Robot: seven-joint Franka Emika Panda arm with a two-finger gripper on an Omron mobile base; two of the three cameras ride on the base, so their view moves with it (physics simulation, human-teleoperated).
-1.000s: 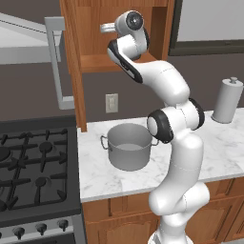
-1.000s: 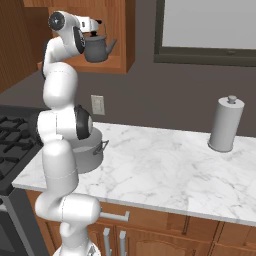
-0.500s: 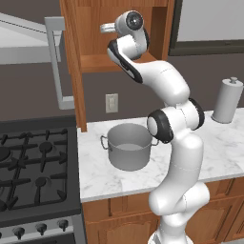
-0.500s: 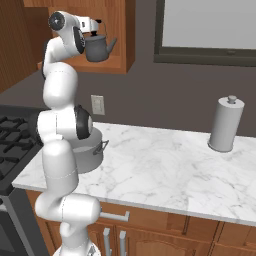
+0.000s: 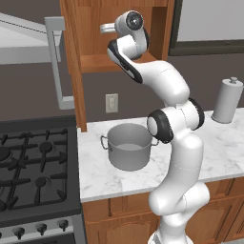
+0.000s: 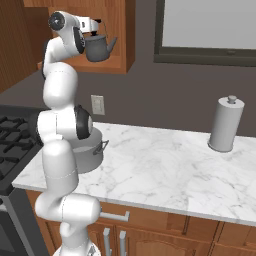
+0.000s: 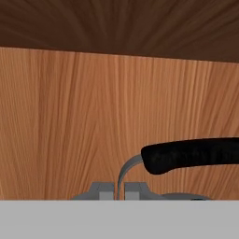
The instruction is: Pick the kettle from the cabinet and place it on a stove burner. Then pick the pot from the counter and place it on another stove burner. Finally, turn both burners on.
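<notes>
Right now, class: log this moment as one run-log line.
stage: kettle pick | gripper: shut on kettle handle | kettle: inside cabinet | pot: on counter, untouched | stove burners: bare

There are no words, numbers, labels or signs to read anywhere in these pictures. Nothing in the kitchen has any writing on it.

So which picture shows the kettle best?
The right base view: the whole kettle, spout and all, sits in the cabinet by the hand. The hand view shows just its black handle close up. In the left base view the arm covers it.
</notes>
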